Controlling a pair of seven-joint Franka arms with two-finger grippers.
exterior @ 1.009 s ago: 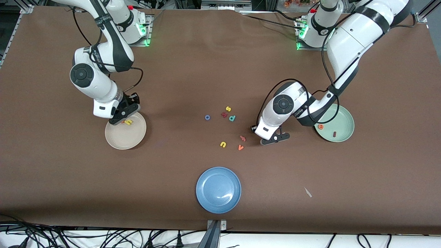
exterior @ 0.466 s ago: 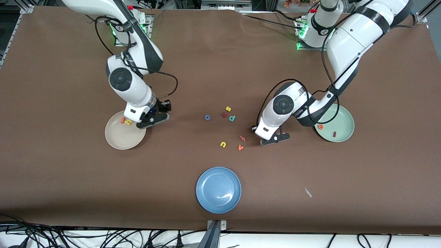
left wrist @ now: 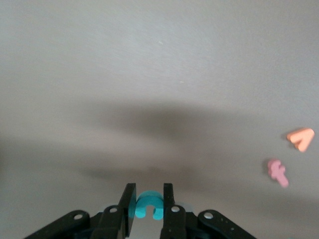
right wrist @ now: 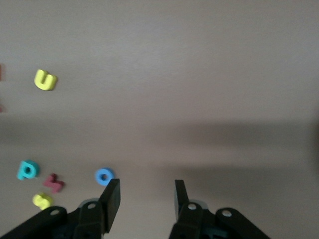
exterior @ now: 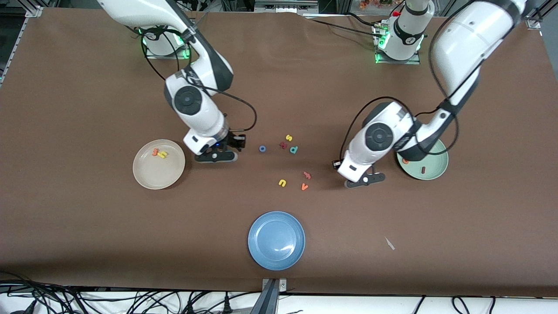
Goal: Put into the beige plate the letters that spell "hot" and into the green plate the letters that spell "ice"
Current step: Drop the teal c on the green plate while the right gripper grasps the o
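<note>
My left gripper (exterior: 364,179) (left wrist: 148,191) is shut on the teal c (left wrist: 148,205), over the table beside the green plate (exterior: 441,162). That plate holds the orange e (exterior: 406,161) and the dark red i (exterior: 423,169). The beige plate (exterior: 157,173) holds the yellow h (exterior: 163,154) and the orange t (exterior: 154,151). My right gripper (exterior: 216,155) (right wrist: 147,191) is open and holds nothing, over the table between the beige plate and the blue o (exterior: 262,148) (right wrist: 103,176).
Loose letters lie mid-table: yellow s (exterior: 288,138), teal p (exterior: 294,149), a dark red letter (exterior: 283,145), yellow u (exterior: 282,183), orange v (exterior: 304,186), a pink f (exterior: 307,175). A blue plate (exterior: 276,240) sits nearer the front camera.
My right gripper has left the beige plate, where h and t now lie, and moved toward the blue o. My left gripper has shifted toward the green plate with the c.
</note>
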